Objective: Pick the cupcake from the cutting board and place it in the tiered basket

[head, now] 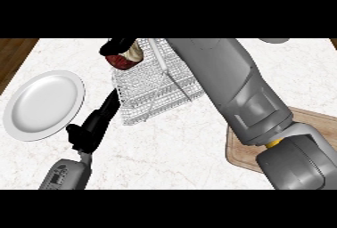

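Right robot hand curled around cupcake, over tiered basket

Plate left of tiered basket; cutting board right.

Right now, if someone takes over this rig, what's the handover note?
Right hand: curled round the cupcake, held over the far end of the tiered basket.
Left hand: holds nothing, fingers pointing toward the basket, between it and the white plate.
Cutting board: near right, mostly hidden by the right forearm, no cupcake visible on it.
Done: pick and carry.
Left: lower the cupcake into the basket, release, withdraw.
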Available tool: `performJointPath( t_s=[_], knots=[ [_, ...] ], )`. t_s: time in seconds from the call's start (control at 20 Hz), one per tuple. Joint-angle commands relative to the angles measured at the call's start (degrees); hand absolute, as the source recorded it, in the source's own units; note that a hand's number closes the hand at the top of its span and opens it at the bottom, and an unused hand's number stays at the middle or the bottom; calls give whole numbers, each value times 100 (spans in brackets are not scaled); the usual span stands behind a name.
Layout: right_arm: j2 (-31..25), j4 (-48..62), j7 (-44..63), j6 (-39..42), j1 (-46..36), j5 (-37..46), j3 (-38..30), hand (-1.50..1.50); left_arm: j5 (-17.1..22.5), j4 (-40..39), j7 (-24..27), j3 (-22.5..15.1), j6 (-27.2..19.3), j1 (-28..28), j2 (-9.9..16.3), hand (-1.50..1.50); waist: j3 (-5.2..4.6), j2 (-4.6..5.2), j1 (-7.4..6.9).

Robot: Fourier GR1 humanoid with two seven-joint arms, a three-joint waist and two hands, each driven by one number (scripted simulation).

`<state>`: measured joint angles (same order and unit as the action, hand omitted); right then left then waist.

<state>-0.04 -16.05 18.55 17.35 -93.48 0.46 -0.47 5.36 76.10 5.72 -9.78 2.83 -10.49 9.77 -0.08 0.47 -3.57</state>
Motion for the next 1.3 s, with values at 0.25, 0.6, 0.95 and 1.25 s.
performJointPath(
  t_s=[0.25, 0.6, 0.95, 1.25],
  knots=[
    [3, -71, 119, -1083, -151, -519, -341, -150, 109, 66, -303, 177, 6, -110, -14, 0, 1, -4, 153],
    [-881, -139, -332, -2577, 17, 5, -328, -150, 72, 230, -207, 219, 33, 154, 116, 0, 3, 10, 190],
    [-2260, -197, -1017, -2094, 490, -609, -1174, -150, -88, -16, 122, 139, -11, 303, -7, 0, 9, 58, 187],
    [-3368, 8, -1698, -909, 1339, -783, -1452, -150, 0, 291, 39, 160, 73, 450, 29, 0, 16, 48, 161]
  ],
)
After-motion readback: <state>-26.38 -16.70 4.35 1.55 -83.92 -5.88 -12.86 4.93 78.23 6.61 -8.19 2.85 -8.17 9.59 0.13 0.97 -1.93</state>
